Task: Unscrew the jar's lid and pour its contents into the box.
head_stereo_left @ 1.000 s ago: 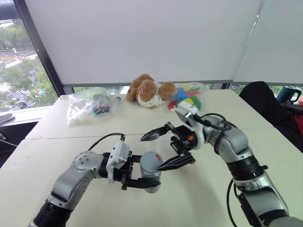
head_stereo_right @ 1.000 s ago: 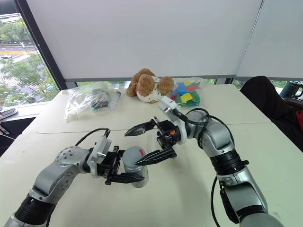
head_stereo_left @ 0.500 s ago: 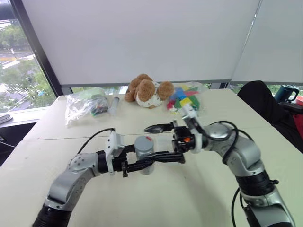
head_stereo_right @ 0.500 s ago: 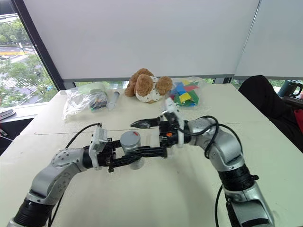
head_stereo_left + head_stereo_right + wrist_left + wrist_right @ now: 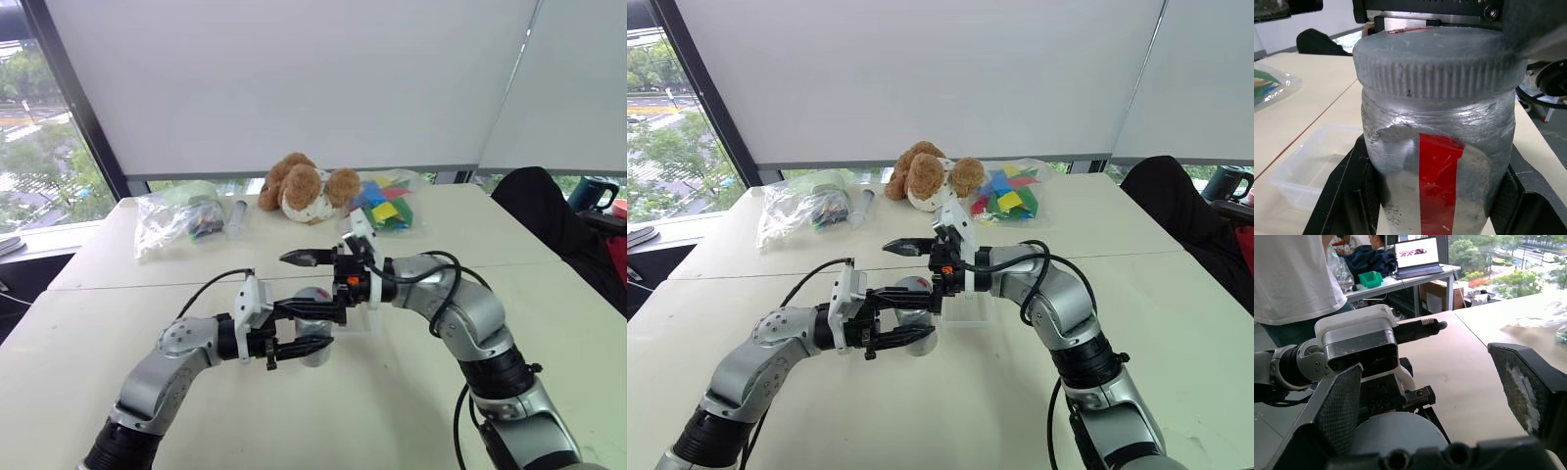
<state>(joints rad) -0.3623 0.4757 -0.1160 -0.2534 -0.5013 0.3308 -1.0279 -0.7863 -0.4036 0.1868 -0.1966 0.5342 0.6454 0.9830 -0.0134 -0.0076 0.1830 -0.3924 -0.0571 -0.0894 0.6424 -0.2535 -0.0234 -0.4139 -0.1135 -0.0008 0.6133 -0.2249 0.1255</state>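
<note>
Jar (image 5: 1437,161) sits clamped between the left gripper's (image 5: 306,345) two black fingers, held above the table (image 5: 392,392) in front of the robot. In the left wrist view it stands upright, silver-grey with a red stripe (image 5: 1439,181) down its side, a finger pressed on each flank. The lid (image 5: 1440,61), a ribbed pale grey cap, is on the jar's top.

The right gripper (image 5: 312,284) reaches in from the right with its fingers spread wide, holding nothing. One finger points out over the far side of the jar; the other lies near the lid on the near side. In the right wrist view the lid (image 5: 1396,433) lies low between the two open fingers (image 5: 1337,406), with the left gripper's white housing (image 5: 1359,340) beyond it. Whether a finger touches the lid I cannot tell.

The box (image 5: 965,308), a clear shallow tray, rests on the table just behind the jar, under the right wrist. Its inside looks empty in the left wrist view (image 5: 1317,169).

Farther back on the table lie a plush dog (image 5: 304,188), a bag of coloured blocks (image 5: 387,201), a second clear bag (image 5: 174,220) and a slim clear tube (image 5: 238,215). A person in a white shirt (image 5: 1295,274) stands beyond the table in the right wrist view.
</note>
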